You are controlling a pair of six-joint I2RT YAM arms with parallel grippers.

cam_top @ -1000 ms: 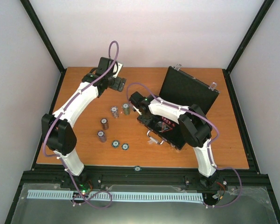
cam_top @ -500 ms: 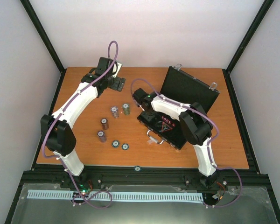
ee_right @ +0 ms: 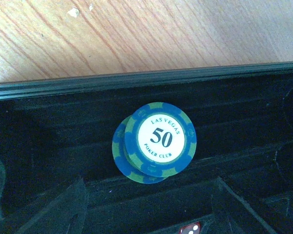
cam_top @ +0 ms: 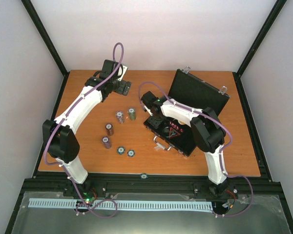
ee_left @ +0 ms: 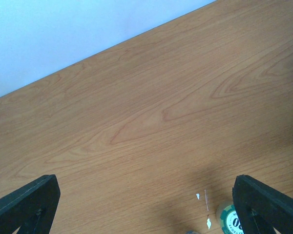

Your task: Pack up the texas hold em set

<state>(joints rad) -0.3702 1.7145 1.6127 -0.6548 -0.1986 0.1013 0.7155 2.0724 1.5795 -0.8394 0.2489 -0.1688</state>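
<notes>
The right arm (cam_top: 185, 113) hides much of the open case (cam_top: 199, 95); a red die (ee_right: 190, 228) is cut off at 6 o'clock. The case sits at 3 o'clock on the desk (cam_top: 237, 146), long axis 10-to-4. Blue chips (ee_right: 155, 141) lie inside. Both the right claw (ee_right: 149, 204) and left claw (ee_left: 146, 204) gape wide, empty.

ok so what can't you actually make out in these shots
- Case, top view: the right arm covers much of its tray.
- Red die, right wrist view: cut by the bottom edge.
- Green chip, left wrist view: cut by the bottom edge, value unreadable.
- Table chip stacks, top view: too small to count.
</notes>
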